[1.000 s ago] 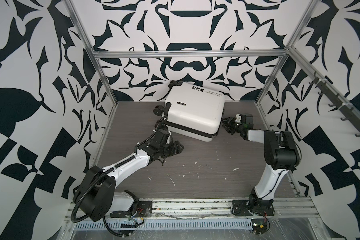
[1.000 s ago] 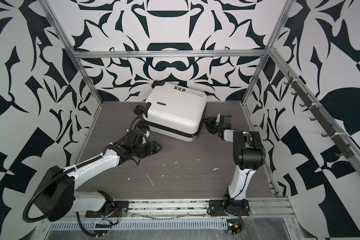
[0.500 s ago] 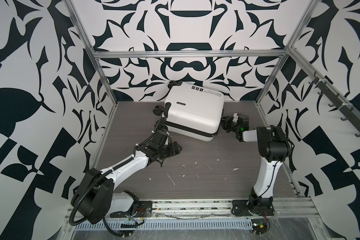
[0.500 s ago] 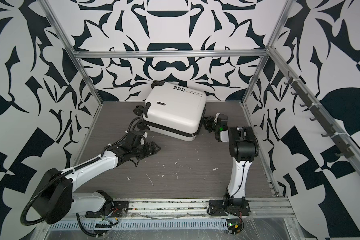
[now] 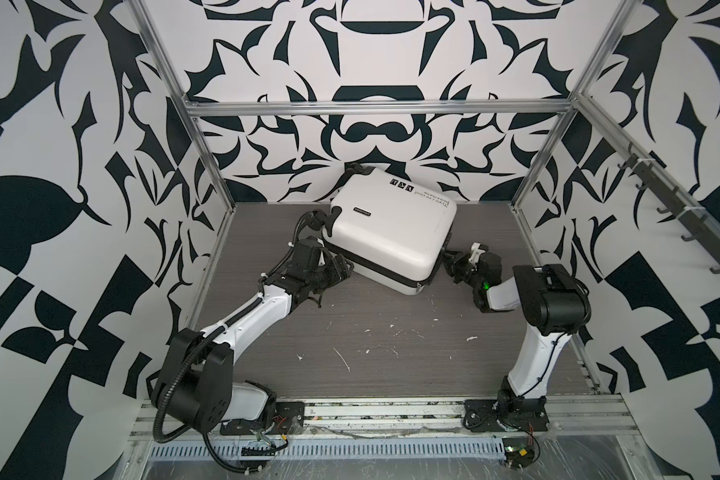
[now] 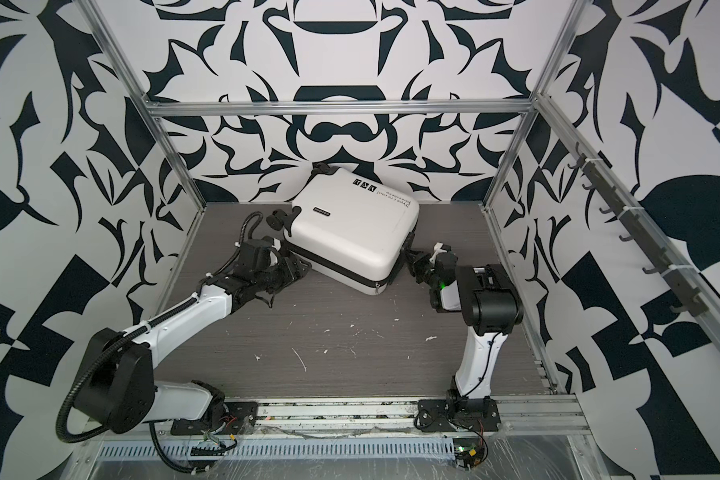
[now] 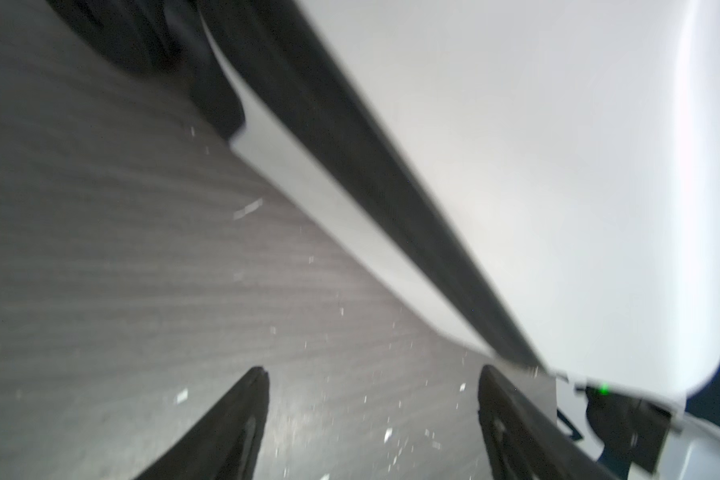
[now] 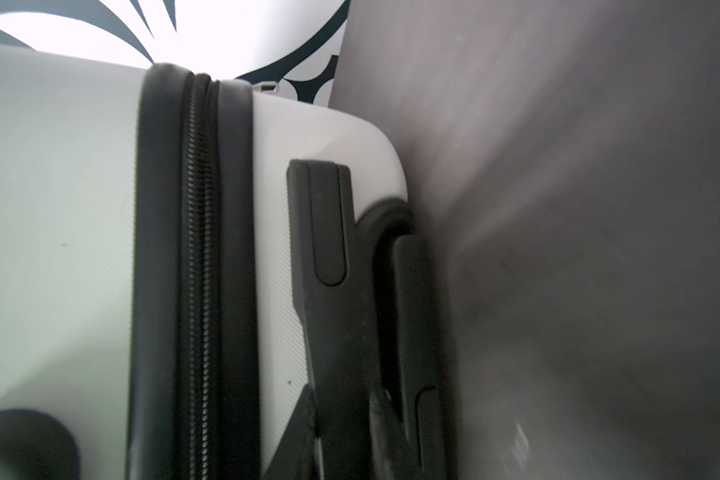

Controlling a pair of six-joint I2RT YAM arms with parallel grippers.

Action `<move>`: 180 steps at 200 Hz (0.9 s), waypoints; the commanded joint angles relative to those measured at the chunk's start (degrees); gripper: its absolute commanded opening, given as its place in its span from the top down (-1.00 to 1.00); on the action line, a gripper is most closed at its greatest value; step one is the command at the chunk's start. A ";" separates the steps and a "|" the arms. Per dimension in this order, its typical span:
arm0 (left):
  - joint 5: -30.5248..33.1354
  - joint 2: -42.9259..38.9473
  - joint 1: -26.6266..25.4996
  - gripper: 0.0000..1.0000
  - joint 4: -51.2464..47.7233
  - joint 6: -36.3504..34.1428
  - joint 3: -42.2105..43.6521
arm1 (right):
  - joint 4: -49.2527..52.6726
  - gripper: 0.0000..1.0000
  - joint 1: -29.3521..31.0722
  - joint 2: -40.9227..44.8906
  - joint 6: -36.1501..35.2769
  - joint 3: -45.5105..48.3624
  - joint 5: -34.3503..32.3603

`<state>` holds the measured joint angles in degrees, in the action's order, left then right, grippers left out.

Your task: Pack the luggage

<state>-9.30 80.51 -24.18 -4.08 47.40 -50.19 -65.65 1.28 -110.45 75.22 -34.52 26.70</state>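
Note:
The luggage (image 5: pixel 391 232) (image 6: pixel 350 237) is a white hard-shell suitcase lying closed and skewed at the back middle of the table. Its black zipper (image 8: pixel 198 249) is zipped along the side. My left gripper (image 5: pixel 344 270) (image 6: pixel 302 266) (image 7: pixel 373 370) is open, low over the table, just off the luggage's (image 7: pixel 558 166) front-left edge. Nothing is between its fingers. My right gripper (image 5: pixel 449 262) (image 6: pixel 410 259) (image 8: pixel 341 399) is at the luggage's (image 8: pixel 59 208) right side, narrowly shut round the black handle (image 8: pixel 329 232) near the bottom shell.
The grey wood-grain table (image 5: pixel 391 345) carries scattered white flecks (image 5: pixel 344 359). Metal frame posts (image 5: pixel 208 166) and patterned walls enclose it on three sides. A rail of hooks (image 5: pixel 682 216) runs along the right wall. The arm bases sit on the front rail (image 5: pixel 383 411).
My right gripper has closed down and drawn the luggage's right side a little toward the front, its elbow swinging. The left arm has moved up and closer to the luggage, which has shifted only a little.

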 commanded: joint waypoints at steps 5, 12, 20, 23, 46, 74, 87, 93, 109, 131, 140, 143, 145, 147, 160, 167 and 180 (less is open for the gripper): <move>-0.73 4.46 1.98 -0.62 4.49 2.42 -2.87 | -11.04 1.00 1.87 0.87 7.34 8.68 -4.55; -1.07 5.78 2.31 -0.62 5.42 3.09 -3.59 | -14.40 1.00 2.87 0.40 8.33 11.05 -5.92; -1.58 7.34 2.67 -0.61 6.26 3.55 -4.44 | -16.11 1.00 4.34 0.21 9.37 13.42 -7.53; -1.67 7.85 2.75 -0.61 6.36 3.80 -4.75 | -16.16 1.00 5.06 0.33 9.41 14.22 -7.98; -1.79 10.62 3.11 -0.60 7.75 4.55 -6.20 | -16.13 1.00 12.32 3.77 6.86 19.52 -13.93; -1.50 11.41 3.77 -0.60 8.55 4.86 -6.25 | -16.05 0.98 19.21 6.97 6.07 23.45 -18.17; -1.48 11.25 4.19 -0.60 8.69 4.77 -5.90 | -15.13 0.74 21.28 9.10 5.95 25.40 -19.61; -1.51 11.18 4.44 -0.60 8.73 4.74 -5.76 | -13.36 0.66 22.00 10.58 5.76 26.08 -20.04; -1.68 11.04 4.92 -0.60 8.69 4.50 -5.53 | -5.04 0.48 23.29 17.03 4.28 27.28 -20.70; -1.80 10.78 5.38 -0.60 8.47 4.03 -5.34 | 19.49 0.17 24.37 31.98 -0.57 26.00 -22.57; -1.74 10.68 5.46 -0.60 8.47 3.85 -5.22 | 32.90 -0.03 25.00 40.32 -3.97 23.43 -25.02; -1.76 10.64 5.46 -0.60 8.47 3.88 -5.26 | 37.83 -0.12 25.23 42.99 -5.15 22.45 -26.30; -1.77 10.66 5.49 -0.60 8.43 3.81 -5.20 | 41.05 -0.17 25.37 44.72 -5.98 21.77 -27.08; -1.80 10.64 5.47 -0.60 8.42 3.77 -5.18 | 44.03 -0.22 25.49 46.32 -6.69 21.32 -27.87; -1.92 10.69 5.51 -0.60 8.56 3.76 -5.11 | 58.14 -0.45 25.55 55.10 -10.76 18.53 -31.43; -1.97 10.76 5.47 -0.60 8.64 3.82 -5.09 | 63.64 -0.54 25.16 59.56 -12.69 18.07 -33.15; -2.33 10.86 5.55 -0.60 8.81 3.67 -5.18 | 69.86 -0.59 23.88 65.49 -16.49 17.79 -33.95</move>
<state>-10.44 90.96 -18.70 2.50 51.42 -55.16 -22.61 26.50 -54.06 69.12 -14.20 -1.58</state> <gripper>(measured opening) 0.801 0.777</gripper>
